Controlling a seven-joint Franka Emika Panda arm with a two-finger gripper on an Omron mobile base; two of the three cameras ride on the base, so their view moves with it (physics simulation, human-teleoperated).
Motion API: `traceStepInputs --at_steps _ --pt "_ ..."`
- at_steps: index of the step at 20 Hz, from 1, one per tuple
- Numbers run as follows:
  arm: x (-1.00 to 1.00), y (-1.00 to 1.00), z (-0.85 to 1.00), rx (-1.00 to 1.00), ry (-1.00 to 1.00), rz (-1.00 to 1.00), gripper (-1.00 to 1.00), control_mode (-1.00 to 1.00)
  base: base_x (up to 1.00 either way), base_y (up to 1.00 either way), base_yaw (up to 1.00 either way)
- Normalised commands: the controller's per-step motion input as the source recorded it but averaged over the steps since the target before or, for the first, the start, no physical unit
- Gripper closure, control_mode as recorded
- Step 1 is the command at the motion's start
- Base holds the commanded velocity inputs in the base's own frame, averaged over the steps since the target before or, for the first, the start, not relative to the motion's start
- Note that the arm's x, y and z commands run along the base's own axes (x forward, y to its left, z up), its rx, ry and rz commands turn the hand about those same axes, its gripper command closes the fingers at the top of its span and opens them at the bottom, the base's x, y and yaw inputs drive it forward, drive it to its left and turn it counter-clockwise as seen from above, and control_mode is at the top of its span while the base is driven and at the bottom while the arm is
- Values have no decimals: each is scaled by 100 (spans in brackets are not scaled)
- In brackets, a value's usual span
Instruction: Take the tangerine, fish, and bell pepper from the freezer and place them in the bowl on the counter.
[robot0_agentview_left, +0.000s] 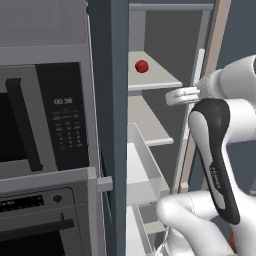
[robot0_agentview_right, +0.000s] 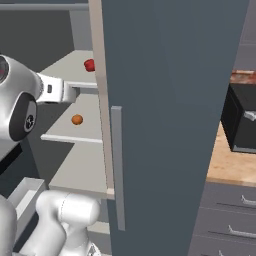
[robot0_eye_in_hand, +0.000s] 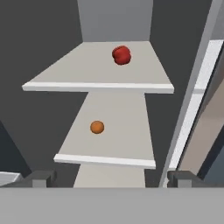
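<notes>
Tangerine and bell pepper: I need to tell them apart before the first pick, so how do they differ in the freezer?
The tangerine is a smooth orange ball; the bell pepper is glossy red and lobed. The tangerine looks smaller than the bell pepper. The tangerine lies on the lower pale shelf, the bell pepper on the upper shelf, farther back. Both sit loose and untouched inside the open freezer.

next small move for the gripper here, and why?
Probably ease the gripper forward and slightly up toward the bell pepper. In the hand view its fingertips stand wide apart with nothing between them, short of both shelves. The tangerine sits alone on the lower shelf, farther off than the bell pepper on the shelf above, so the pepper looks like the easier first pick.
</notes>
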Motion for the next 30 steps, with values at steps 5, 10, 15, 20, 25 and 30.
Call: traceStepInputs --at_steps 5,10,15,20,25,30 --pt "41 12 32 0 0 0 -100 -100 0 0 0" --pt "57 7 15 0 0 0 -100 -100 0 0 0" --pt "52 1 1 0 0 0 -100 -100 0 0 0" --pt "63 3 0 0 0 0 -100 -100 0 0 0" --pt "63 3 -8 0 0 0 -100 -100 0 0 0" --pt "47 4 -20 0 0 -2 -100 -100 0 0 0"
